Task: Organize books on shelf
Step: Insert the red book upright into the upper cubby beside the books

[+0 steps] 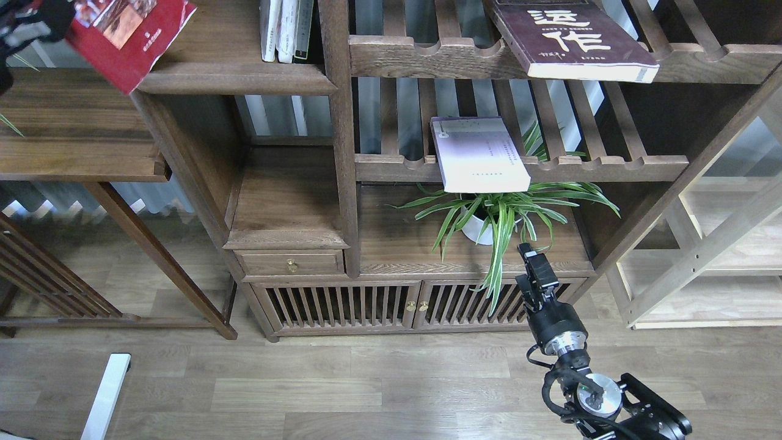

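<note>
The red book hangs tilted in the air at the top left, its right corner over the left end of the solid dark-brown shelf. My left gripper shows as a dark, blurred shape at the book's left end and holds it. The dark maroon book lies on the upper slatted rack and overhangs its rail. The pale lavender book lies on the lower slatted rack, overhanging too. My right gripper is low in front of the cabinet, empty, with its fingers too dark to tell apart.
Several upright books stand at the right end of the solid shelf. A potted spider plant sits on the cabinet top just above my right gripper. A dark side table is at the left, and a pale wooden rack at the right.
</note>
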Robot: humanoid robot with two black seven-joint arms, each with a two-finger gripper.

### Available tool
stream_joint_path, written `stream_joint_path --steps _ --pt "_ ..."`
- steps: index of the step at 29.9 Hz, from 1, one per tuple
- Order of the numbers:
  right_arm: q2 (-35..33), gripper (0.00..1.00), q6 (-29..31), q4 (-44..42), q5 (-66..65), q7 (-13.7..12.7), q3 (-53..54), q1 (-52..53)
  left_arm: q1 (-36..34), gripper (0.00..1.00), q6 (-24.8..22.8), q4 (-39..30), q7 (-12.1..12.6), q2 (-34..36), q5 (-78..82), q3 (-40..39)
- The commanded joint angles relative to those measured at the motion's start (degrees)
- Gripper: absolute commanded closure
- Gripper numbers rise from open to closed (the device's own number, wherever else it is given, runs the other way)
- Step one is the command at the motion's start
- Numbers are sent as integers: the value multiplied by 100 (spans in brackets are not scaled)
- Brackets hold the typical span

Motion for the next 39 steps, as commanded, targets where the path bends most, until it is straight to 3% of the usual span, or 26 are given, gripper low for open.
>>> stream_joint_path --steps 1,12,27,39 --pt "0 0 0 5 54 1 23 -11 -435 97 55 216 0 14 7 352" --pt "-88 0 0 5 309 1 58 -54 -1332 97 829 629 0 -74 15 1275" --pt "-88 0 0 -4 362 44 76 -72 -2721 96 838 2123 0 -619 15 2136" --pt "-106 0 0 -4 380 36 84 -46 -2879 96 767 2756 0 -830 24 2172"
